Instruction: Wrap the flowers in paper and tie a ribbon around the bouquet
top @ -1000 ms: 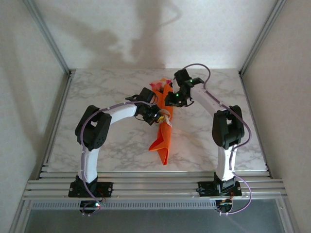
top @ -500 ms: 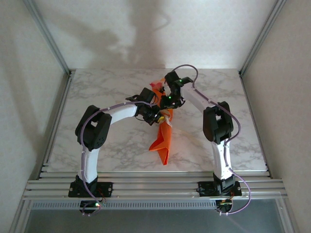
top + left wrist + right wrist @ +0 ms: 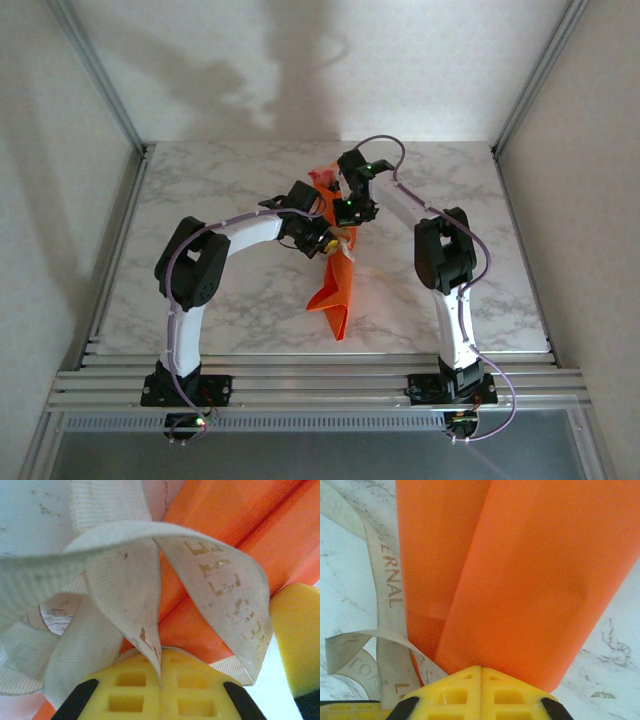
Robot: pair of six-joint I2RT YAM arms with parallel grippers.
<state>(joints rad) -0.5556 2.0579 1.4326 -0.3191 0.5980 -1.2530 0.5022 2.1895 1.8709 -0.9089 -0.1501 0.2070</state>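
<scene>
Wrap looked done, paper coned round the flowers, but the tie wasn't: left gripper jaws clamped on loose ribbon, right gripper jaws pressed together.

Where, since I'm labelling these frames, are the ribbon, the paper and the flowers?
ribbon [image 3: 125, 575], left wrist view, middle hanging strand.
paper [image 3: 530, 580], right wrist view, broad front fold.
flowers [image 3: 323, 178], top external view, pink head at the far end.

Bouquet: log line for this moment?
left gripper: shut on ribbon | right gripper: shut, at paper | bouquet: on marble table
</scene>
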